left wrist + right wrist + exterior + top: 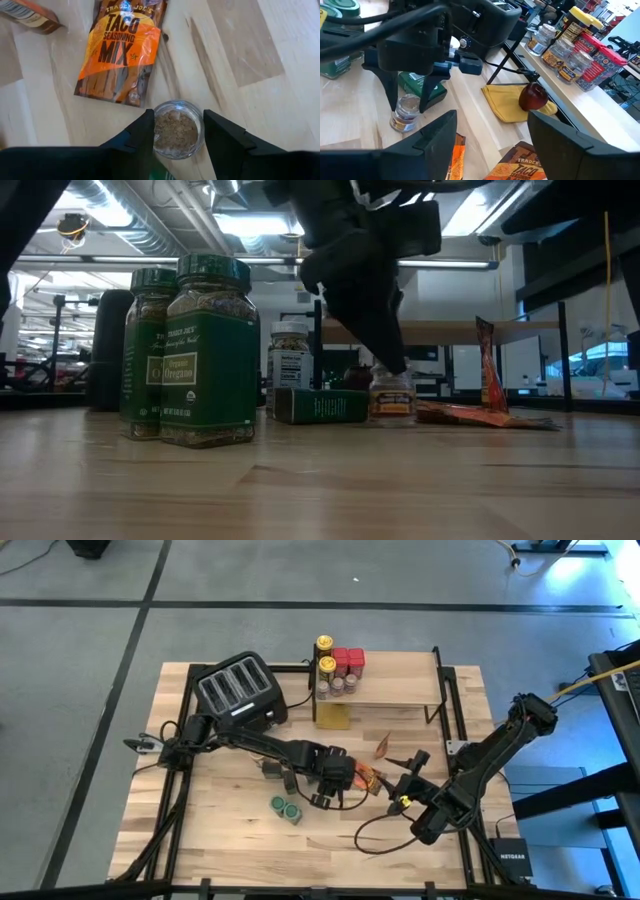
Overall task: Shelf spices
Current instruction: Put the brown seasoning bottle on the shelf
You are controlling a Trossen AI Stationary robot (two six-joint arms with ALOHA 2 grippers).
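Observation:
A small clear glass jar of brown spice [177,132] stands upright on the table [230,840] near its middle. My left gripper [178,117] comes down on it from above, closed on it, one finger on each side of the jar's top [407,102]. To the right, my right gripper [492,120] hangs open above the table with nothing in it. The shelf [395,690] at the far side carries yellow-lidded jars [325,653], red tins [349,660] and small glass jars [337,686]. An orange taco seasoning packet [122,50] lies flat beside the jar. My left gripper's fingers [142,132] stand close against the two sides of the jar's upper part, pointing steeply down. They grip it. The jar rests with its base on the table [390,416].
A black toaster [240,690] stands at the far left. Two green-lidded oregano jars [190,360] stand near the front and a green tin [320,405] lies by the jar. Under the shelf lie a yellow cloth [507,102] and a red round thing [535,96]. Another foil packet [384,745] stands upright.

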